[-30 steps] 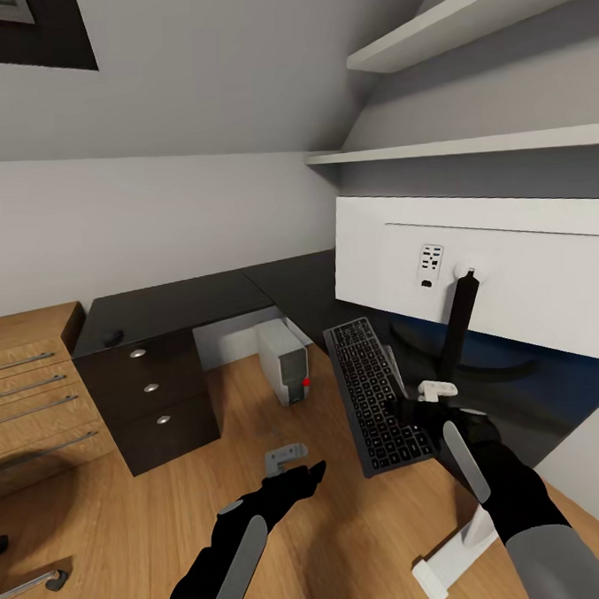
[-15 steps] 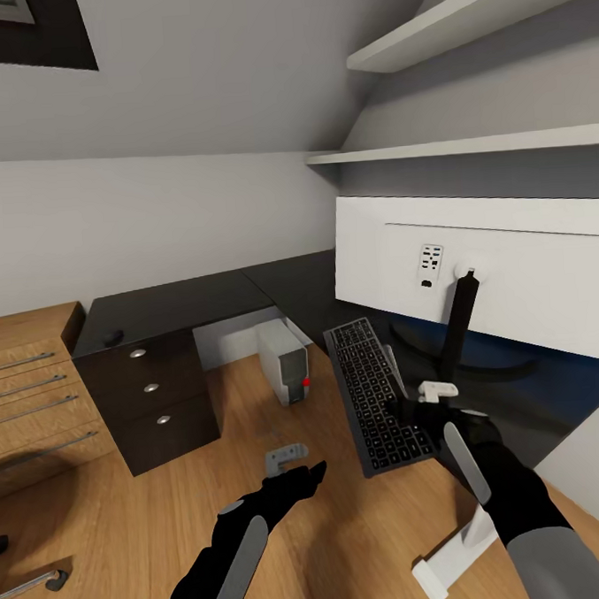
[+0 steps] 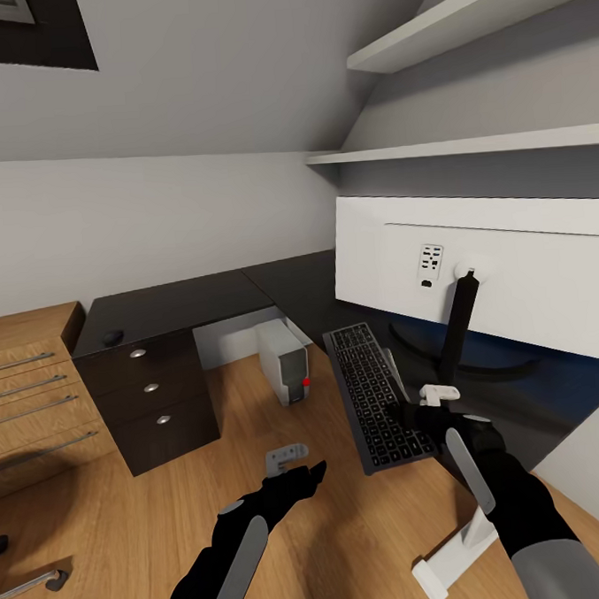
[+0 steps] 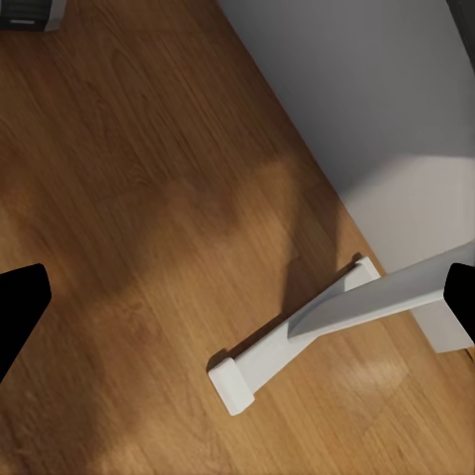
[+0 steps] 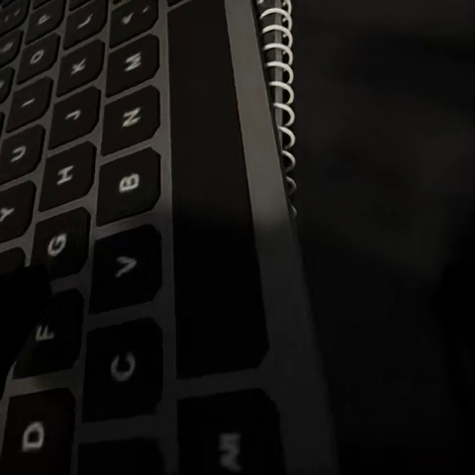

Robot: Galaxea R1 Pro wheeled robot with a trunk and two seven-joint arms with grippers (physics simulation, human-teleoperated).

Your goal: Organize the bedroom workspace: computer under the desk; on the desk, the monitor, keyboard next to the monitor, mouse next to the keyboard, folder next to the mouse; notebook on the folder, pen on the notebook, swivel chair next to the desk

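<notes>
A slim grey keyboard (image 3: 374, 394) with dark keys lay on the glossy black desk (image 3: 171, 304), its near end jutting past the desk edge, just in front of the white-backed monitor (image 3: 502, 269). A spiral-bound notebook (image 5: 280, 109) edge showed beside and partly under it. The right gripper (image 3: 404, 413) sat at the keyboard's near right edge; whether it pinched the keyboard could not be told. The left gripper (image 3: 303, 475) hung over the wood floor (image 3: 109, 524), fingers spread wide, holding nothing. The small grey computer (image 3: 283, 361) stood on the floor under the desk. A dark three-drawer cabinet (image 3: 150, 399) stood closed.
</notes>
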